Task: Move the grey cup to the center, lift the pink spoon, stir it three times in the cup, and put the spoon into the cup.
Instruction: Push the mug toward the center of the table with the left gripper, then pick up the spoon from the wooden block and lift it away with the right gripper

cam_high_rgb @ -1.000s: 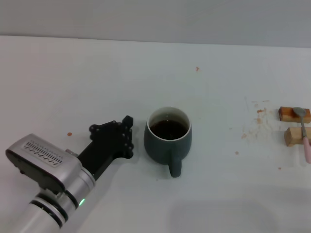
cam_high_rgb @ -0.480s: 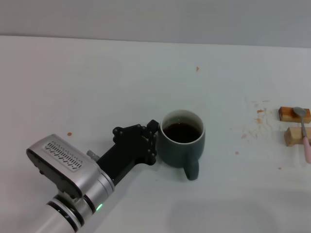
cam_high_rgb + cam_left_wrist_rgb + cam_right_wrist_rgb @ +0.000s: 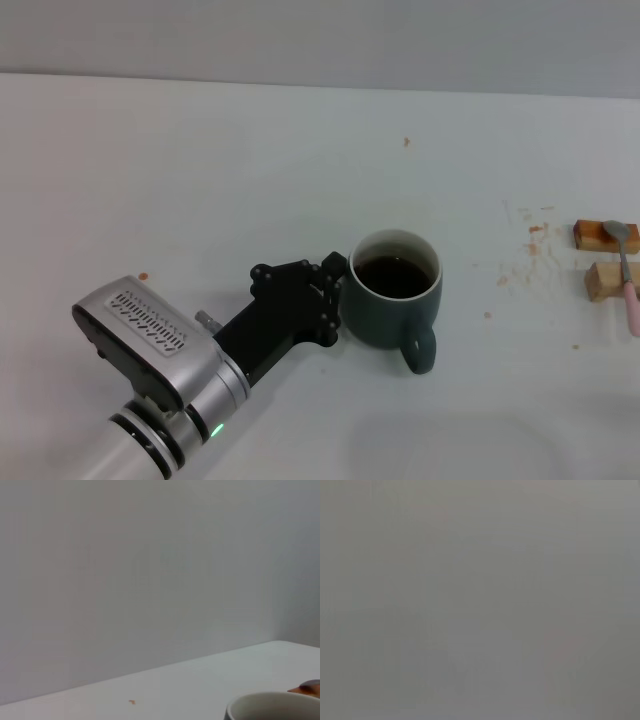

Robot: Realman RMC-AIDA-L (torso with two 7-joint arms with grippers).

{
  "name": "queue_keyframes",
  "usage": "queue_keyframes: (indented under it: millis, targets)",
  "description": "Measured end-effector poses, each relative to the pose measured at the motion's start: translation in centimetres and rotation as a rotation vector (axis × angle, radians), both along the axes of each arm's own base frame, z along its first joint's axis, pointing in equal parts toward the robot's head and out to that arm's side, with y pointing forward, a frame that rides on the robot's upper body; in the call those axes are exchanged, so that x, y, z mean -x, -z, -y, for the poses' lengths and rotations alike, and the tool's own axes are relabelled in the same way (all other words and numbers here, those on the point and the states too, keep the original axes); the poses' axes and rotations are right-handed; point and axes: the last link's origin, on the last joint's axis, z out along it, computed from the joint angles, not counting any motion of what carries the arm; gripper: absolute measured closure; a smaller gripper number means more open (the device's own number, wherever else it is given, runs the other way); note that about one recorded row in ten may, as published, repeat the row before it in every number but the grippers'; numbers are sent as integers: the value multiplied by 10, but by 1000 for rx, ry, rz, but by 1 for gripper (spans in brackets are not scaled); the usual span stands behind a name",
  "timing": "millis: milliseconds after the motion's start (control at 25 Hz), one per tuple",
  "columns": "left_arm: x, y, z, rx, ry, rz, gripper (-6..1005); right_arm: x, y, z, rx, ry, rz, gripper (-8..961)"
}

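The left pincer [image 3: 335, 292], fully shut, presses the left wall of the grey cup [image 3: 393, 300] mid-table, so centring looks underway; next comes fetching the pink spoon [image 3: 627, 280] across two wooden blocks [image 3: 604, 257] far right.

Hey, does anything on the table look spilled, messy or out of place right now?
Nothing spilled from the cup; its dark liquid sits below the rim. Small orange-brown specks are scattered on the table near the two wooden blocks, where the spoon lies across them. The left gripper is against the cup's side.
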Motion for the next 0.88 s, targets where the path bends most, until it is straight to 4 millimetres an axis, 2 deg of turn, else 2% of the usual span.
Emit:
queue_keyframes:
  millis: [200, 560, 880]
  targets:
    - [5, -3, -2, -18, -4, -19, 1001, -2, 7, -3, 39, 25, -23, 230]
    - [51, -34, -15, -162, -134, -91, 1001, 2, 21, -2, 101, 37, -66, 235]
    - [57, -37, -17, -177, -150, -105, 1001, -2, 34, -18, 182, 69, -87, 240]
